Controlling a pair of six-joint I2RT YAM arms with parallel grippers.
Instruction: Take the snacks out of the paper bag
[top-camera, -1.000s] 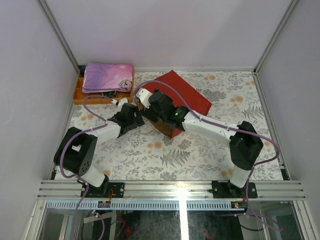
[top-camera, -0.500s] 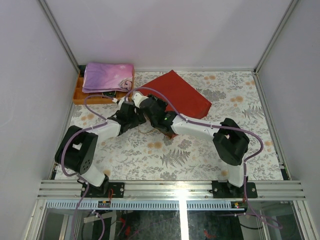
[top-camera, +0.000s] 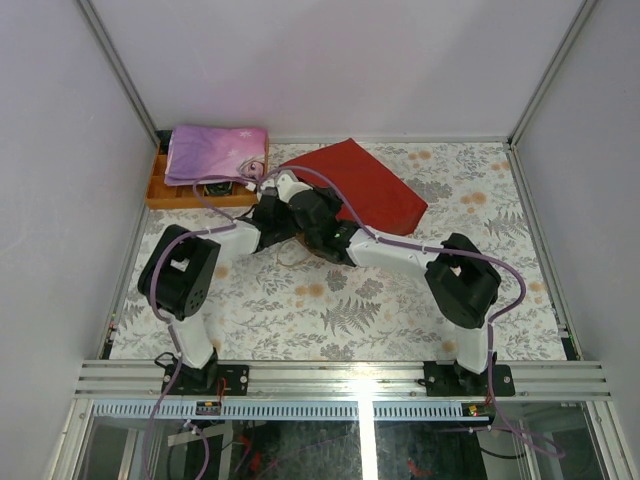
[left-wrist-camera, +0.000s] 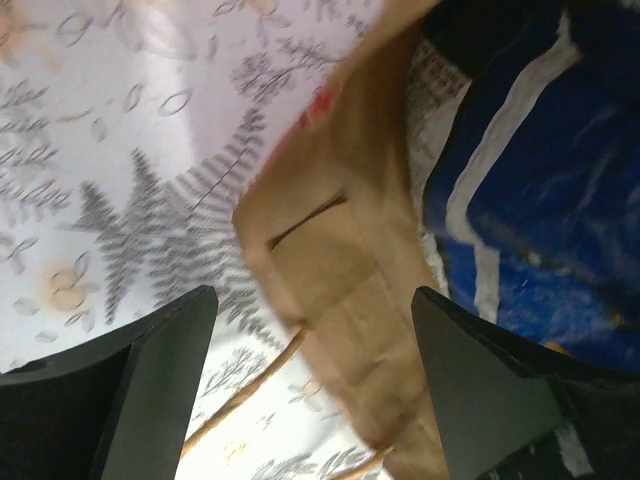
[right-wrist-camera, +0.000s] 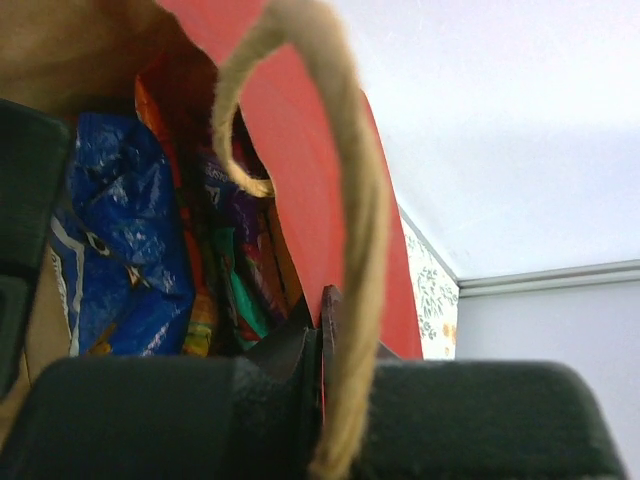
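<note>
Far left of the bag (top-camera: 375, 185), the tray (top-camera: 158, 190) with the cloth (top-camera: 215, 152) is none of my business; nothing in it belongs to this job.

My left gripper (left-wrist-camera: 312, 300) is at the bag's mouth, which faces left on the table (top-camera: 400, 300). Its fingers (left-wrist-camera: 150, 390) are spread wide, with the bag's brown lip (left-wrist-camera: 335, 260) standing between them and nothing pinched. I judge I have come in open so that one finger can slip past the lip toward the Doritos (left-wrist-camera: 540, 190), which lies just inside, to the right of that lip.

My right gripper (right-wrist-camera: 322, 340) is at the same mouth, on the bag's upper side. Its fingers look pressed together with a thin red edge of the bag's wall caught between them. The handle (right-wrist-camera: 355, 230) loops loosely in front of them. I take this hold as the reason the mouth gapes: lifting the wall keeps the inside open for my left.

Every snack I can see is inside the bag: the Doritos nearest the mouth, the small packets (right-wrist-camera: 235, 250) stacked on edge right of it against the red wall.
</note>
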